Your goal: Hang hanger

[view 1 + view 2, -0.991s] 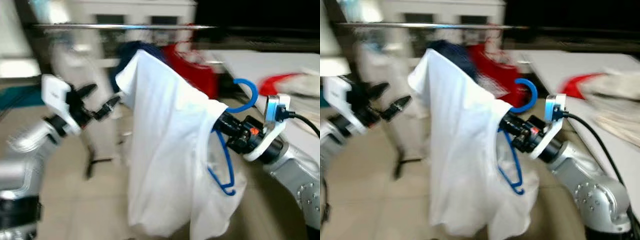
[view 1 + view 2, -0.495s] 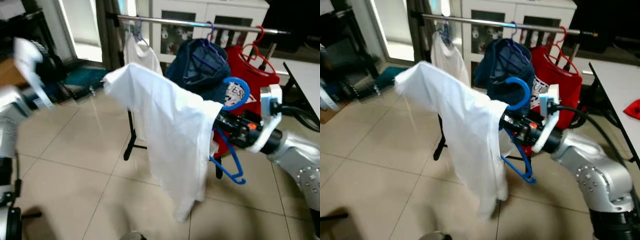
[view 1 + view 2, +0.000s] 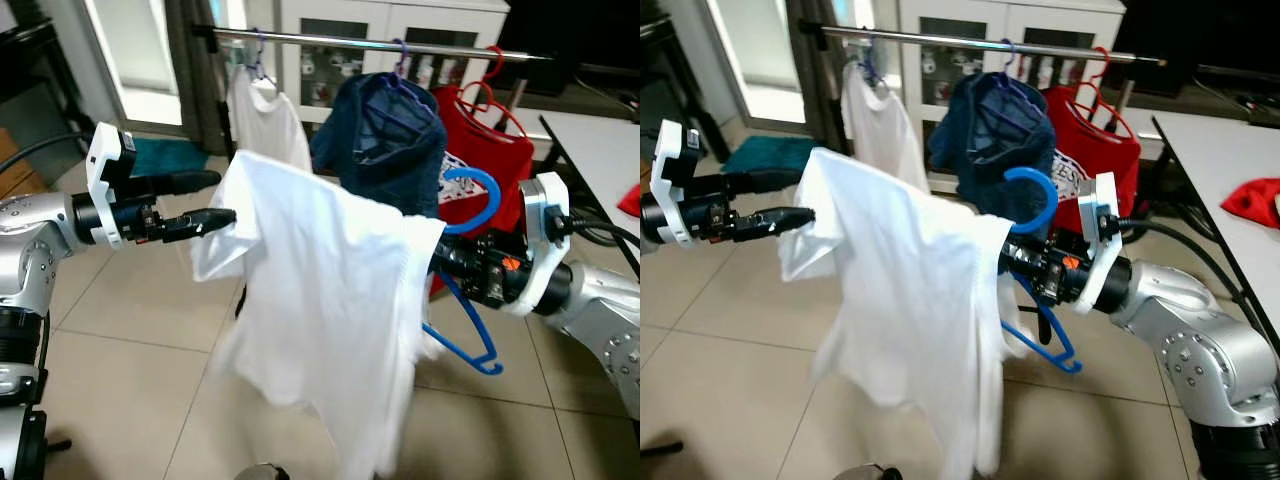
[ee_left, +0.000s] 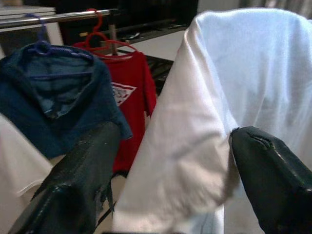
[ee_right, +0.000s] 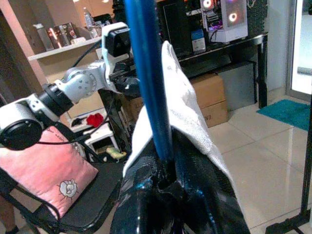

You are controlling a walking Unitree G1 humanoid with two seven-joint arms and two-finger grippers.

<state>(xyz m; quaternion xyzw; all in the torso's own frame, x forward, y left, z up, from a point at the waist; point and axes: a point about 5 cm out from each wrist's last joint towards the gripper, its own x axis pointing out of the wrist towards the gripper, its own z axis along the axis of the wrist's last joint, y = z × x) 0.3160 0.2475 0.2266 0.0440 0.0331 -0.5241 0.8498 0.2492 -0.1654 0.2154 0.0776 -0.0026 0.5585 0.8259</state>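
- Clothes rail (image 3: pixel 370 42) across the far side, metal bar running left to right above the tiled floor (image 3: pixel 120 330).
- White T-shirt (image 3: pixel 320 300) in the near centre, draped over the blue hanger (image 3: pixel 470 205) and hanging slack well below it (hem blurred at the bottom).
- On the rail, left to right: a white garment (image 3: pixel 265 125), a dark blue garment (image 3: pixel 385 135), a red shirt (image 3: pixel 490 150), each on its own hanger.
- Hanger off the rail, in front of and below it, hook curling up before the red shirt.
- Right gripper (image 3: pixel 1025 262) near right, fingers clamped on the hanger's blue stem, shirt cloth bunched against them.
- Left gripper (image 3: pixel 205 200) on the left, fingers parted, one at the shirt's left shoulder edge (touching or just beside, cannot tell).
- Table edge (image 3: pixel 1200 170) far right with a red cloth (image 3: pixel 1252 200) on it.
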